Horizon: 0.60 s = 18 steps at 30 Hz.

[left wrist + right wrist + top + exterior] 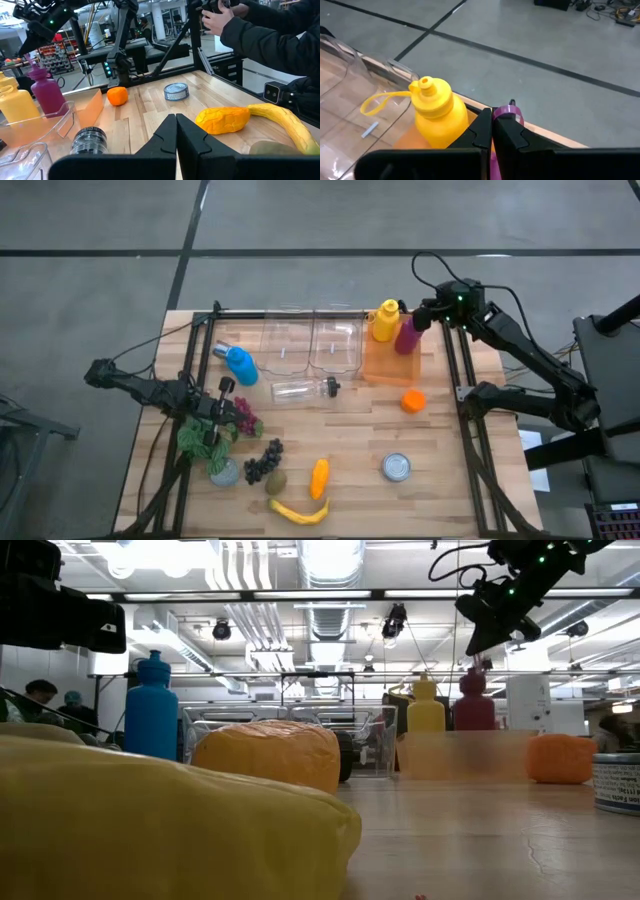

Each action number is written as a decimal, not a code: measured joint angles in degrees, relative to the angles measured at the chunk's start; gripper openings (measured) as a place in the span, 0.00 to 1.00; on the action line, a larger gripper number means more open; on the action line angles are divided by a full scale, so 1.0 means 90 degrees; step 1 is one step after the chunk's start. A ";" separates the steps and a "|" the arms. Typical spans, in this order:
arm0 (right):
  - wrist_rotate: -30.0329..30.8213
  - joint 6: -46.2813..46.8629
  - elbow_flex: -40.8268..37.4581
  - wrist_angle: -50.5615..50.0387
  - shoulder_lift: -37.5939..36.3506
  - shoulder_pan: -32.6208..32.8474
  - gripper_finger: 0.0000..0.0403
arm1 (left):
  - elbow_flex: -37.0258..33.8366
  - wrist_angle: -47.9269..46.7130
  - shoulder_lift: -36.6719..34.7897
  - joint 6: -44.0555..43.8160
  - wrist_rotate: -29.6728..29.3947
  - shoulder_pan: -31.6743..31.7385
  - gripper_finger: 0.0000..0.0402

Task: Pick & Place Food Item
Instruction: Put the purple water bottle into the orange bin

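Observation:
Food lies on the wooden table [450,480]: a tangerine [413,401], an orange pepper [319,477], a banana [300,512], a kiwi [276,482], dark grapes [262,462], red grapes [246,418] and lettuce [200,438]. My left gripper [226,406] is shut and empty, hovering at the table's left by the red grapes; its wrist view shows the shut fingers [176,125]. My right gripper [426,316] is shut on the cap loop of a magenta bottle [407,336] that stands beside a yellow bottle [385,321] in an orange bin [385,366].
Two clear bins [310,345] stand at the far middle, with a blue bottle [238,364] standing and a clear bottle [300,390] lying near them. A tin can [397,468] sits near right. A person's hands and dark sleeve [260,35] show beyond the table's right edge.

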 joint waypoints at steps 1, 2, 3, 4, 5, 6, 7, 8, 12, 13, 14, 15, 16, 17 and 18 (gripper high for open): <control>-0.0013 -0.0011 0.0000 -0.0001 0.0022 -0.0019 0.02 | 0.0000 0.0000 0.0000 0.0000 0.0002 -0.0002 0.00; -0.0020 -0.0032 -0.0002 0.0018 0.0042 -0.0019 0.02 | 0.0001 0.0000 0.0001 0.0000 0.0001 -0.0002 0.00; -0.0030 -0.0032 -0.0002 0.0044 0.0055 -0.0019 0.02 | 0.0001 0.0000 0.0001 0.0000 0.0002 -0.0002 0.00; -0.0030 -0.0042 -0.0002 0.0076 0.0066 -0.0026 0.02 | 0.0001 0.0000 0.0001 0.0000 0.0000 0.0000 0.00; -0.0030 -0.0053 -0.0002 0.0096 0.0069 -0.0027 0.02 | 0.0001 0.0000 0.0001 0.0000 0.0002 -0.0002 0.00; -0.0031 -0.0068 -0.0002 0.0123 0.0071 -0.0025 0.02 | -0.0001 0.0000 0.0000 0.0000 0.0000 0.0000 0.00; -0.0032 -0.0078 -0.0002 0.0153 0.0071 -0.0027 0.02 | -0.0001 0.0000 0.0001 0.0000 0.0002 -0.0002 0.00; -0.0031 -0.0080 -0.0002 0.0166 0.0069 -0.0027 0.02 | -0.0001 0.0000 0.0001 0.0000 0.0000 0.0000 0.00; -0.0030 -0.0080 -0.0005 0.0162 0.0066 -0.0024 0.02 | -0.0001 0.0000 0.0001 0.0000 0.0002 -0.0002 0.00; -0.0030 -0.0080 -0.0005 0.0161 0.0066 -0.0024 0.02 | -0.0001 0.0000 0.0001 0.0000 0.0002 0.0000 0.00; -0.0032 -0.0080 -0.0007 0.0161 0.0066 -0.0024 0.02 | 0.0001 0.0000 0.0001 0.0000 0.0000 0.0000 0.00; -0.0030 -0.0080 -0.0007 0.0159 0.0066 -0.0022 0.02 | -0.0001 0.0000 -0.0001 0.0000 0.0002 0.0000 0.00; -0.0030 -0.0080 -0.0007 0.0154 0.0066 -0.0022 0.02 | -0.0001 0.0000 0.0001 0.0000 0.0000 0.0000 0.00; -0.0030 -0.0080 -0.0007 0.0143 0.0066 -0.0022 0.02 | 0.0001 0.0000 0.0001 0.0000 0.0001 -0.0001 0.00; -0.0030 -0.0080 -0.0007 0.0130 0.0064 -0.0022 0.02 | 0.0001 0.0000 0.0001 0.0000 0.0000 -0.0001 0.00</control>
